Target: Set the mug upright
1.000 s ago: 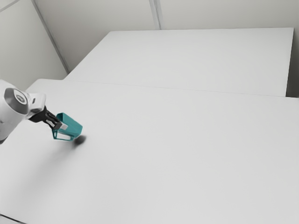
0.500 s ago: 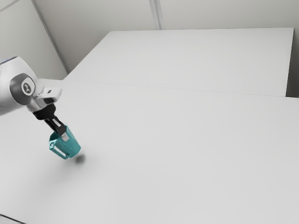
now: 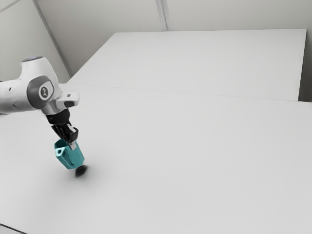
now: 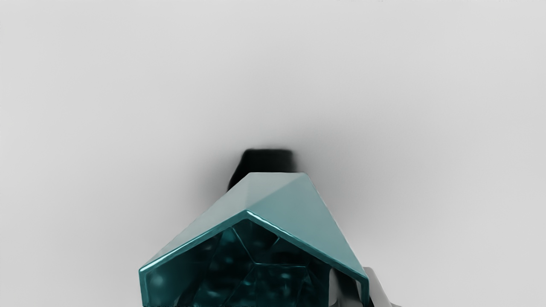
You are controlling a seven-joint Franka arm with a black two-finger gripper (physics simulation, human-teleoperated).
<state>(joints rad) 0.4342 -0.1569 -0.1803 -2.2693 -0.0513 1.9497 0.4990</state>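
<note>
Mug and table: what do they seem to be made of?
The mug looks like glazed ceramic or glossy plastic, I can't tell which: bright highlights run along its teal rim. The table looks like matte laminate or painted board: its pale grey top shows soft shading without sharp reflections.

Wrist view crops the mug (partly); exterior view, the arm.

A white tabletop spans the near side, meeting a second white surface at a thin seam. Pale grey panels lie beyond, under soft light, with a dark strip at the exterior view's far right.
</note>
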